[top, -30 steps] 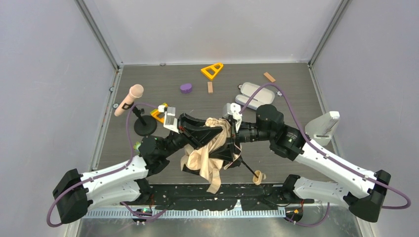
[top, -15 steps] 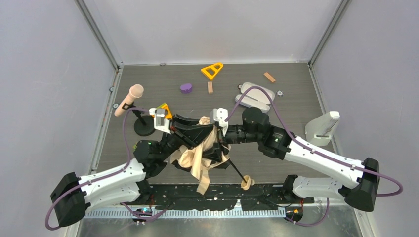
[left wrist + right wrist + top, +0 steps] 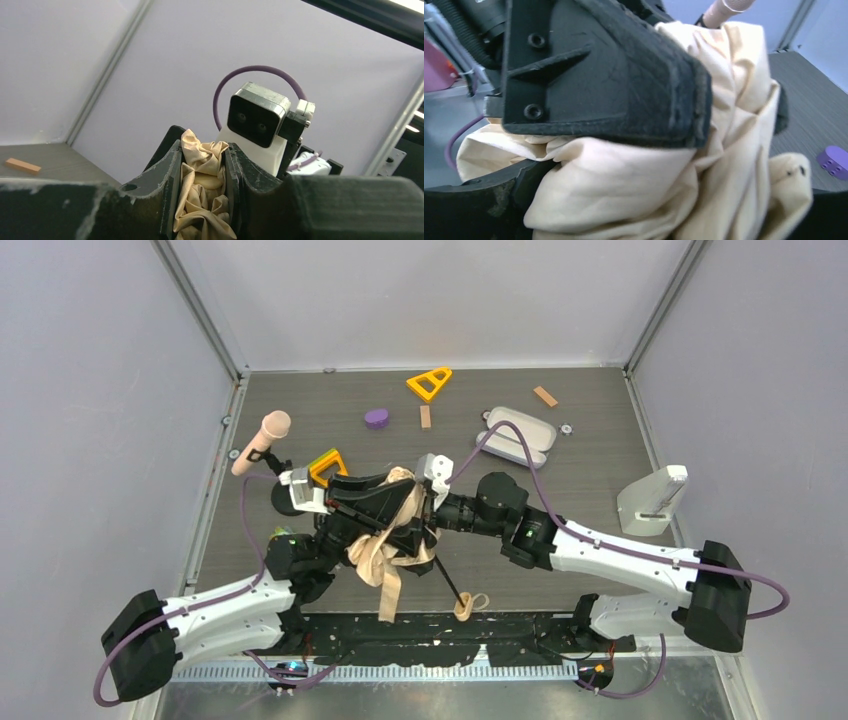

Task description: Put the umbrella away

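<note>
Above the table (image 3: 600, 455), the left hand (image 3: 204, 148) pinches the umbrella (image 3: 202, 200); whether the right hand (image 3: 412, 512) grips it is unclear.

- The left arm (image 3: 220, 605) is stretched from the lower left of the frame up towards its centre.
- The left gripper (image 3: 400, 498) is clamped narrowly on bunched fabric of the umbrella (image 3: 384, 565).
- The right arm (image 3: 620, 560) is extended from the lower right, its forearm pointed leftwards.
- The right gripper (image 3: 405, 532) is held with jaws spread wide, meeting the left one at frame centre.

crumpled beige umbrella canopy (image 3: 634, 190) bulges beneath a black gripper finger (image 3: 624, 85).
</note>
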